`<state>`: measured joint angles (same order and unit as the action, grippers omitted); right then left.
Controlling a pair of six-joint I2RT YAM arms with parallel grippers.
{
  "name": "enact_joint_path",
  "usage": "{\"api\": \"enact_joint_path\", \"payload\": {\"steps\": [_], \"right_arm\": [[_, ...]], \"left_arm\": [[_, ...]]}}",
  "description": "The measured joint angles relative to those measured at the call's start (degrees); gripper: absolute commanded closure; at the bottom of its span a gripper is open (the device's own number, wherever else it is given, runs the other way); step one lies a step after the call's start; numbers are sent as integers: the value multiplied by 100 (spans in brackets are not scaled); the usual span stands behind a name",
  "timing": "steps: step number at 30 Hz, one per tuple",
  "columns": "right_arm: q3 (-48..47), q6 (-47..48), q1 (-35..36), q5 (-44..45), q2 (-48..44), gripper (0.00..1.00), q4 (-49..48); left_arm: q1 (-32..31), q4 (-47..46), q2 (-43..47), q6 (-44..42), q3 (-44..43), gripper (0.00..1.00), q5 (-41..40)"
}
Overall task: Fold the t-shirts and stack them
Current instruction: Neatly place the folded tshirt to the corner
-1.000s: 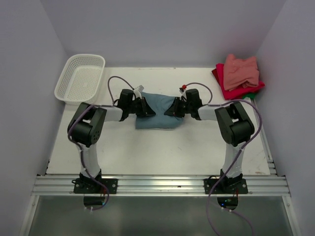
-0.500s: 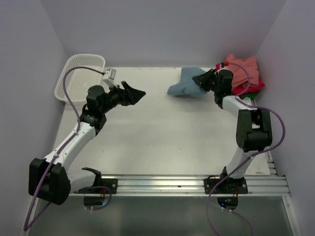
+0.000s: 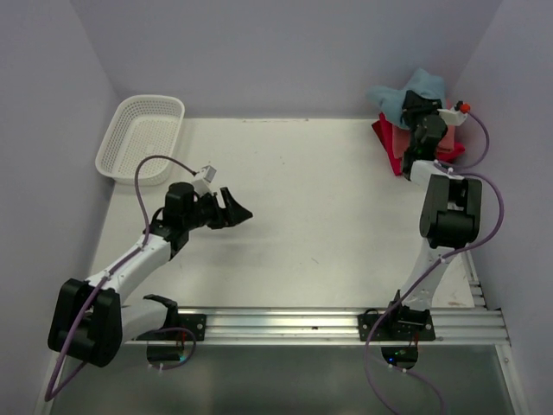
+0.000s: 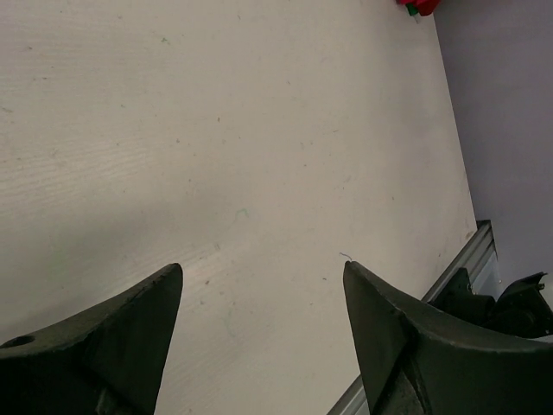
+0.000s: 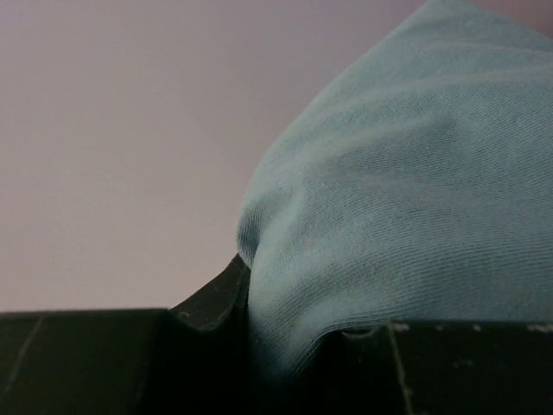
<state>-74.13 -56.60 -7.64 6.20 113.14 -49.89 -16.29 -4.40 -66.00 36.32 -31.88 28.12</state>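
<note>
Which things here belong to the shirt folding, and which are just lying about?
Job: teal-blue t-shirt, clamped in the right gripper; red t-shirt in the far-right stack.
Lying about: white mesh basket, far-left corner.

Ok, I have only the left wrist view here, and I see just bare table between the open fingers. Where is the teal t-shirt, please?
Observer: The right gripper holds the teal t-shirt raised at the far right corner of the table.
Operator: Is it near the other shirts?
Observer: Yes. In the top view it hangs over the folded ones, and the red t-shirt shows just below it.
Operator: And is the grip firm?
Observer: The right wrist view shows the teal cloth pinched between the gripper's fingers, bulging out above them.
</note>
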Motion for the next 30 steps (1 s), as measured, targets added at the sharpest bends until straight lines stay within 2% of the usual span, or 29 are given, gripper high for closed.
{"api": "enact_joint_path", "payload": {"steps": [5,12,23,26,30], "right_arm": [[-251,155,-382,267,461,100,-420],[-184,365,-492,299,828,100,-940],[1119,741,-520,111,673,100,-1034],[1069,573,-568,-181,669,100,-1222],[557,48,-632,-431,669,100,-1530]], "left_arm": [[0,79,20,-105,0,24,9],[0,37,-426,-101,0,25,129],[-24,-238,-879,-37,0,28,345],[-50,-295,-929,-37,-2,30,389],[-61,-339,-1001,-37,-2,30,437]]}}
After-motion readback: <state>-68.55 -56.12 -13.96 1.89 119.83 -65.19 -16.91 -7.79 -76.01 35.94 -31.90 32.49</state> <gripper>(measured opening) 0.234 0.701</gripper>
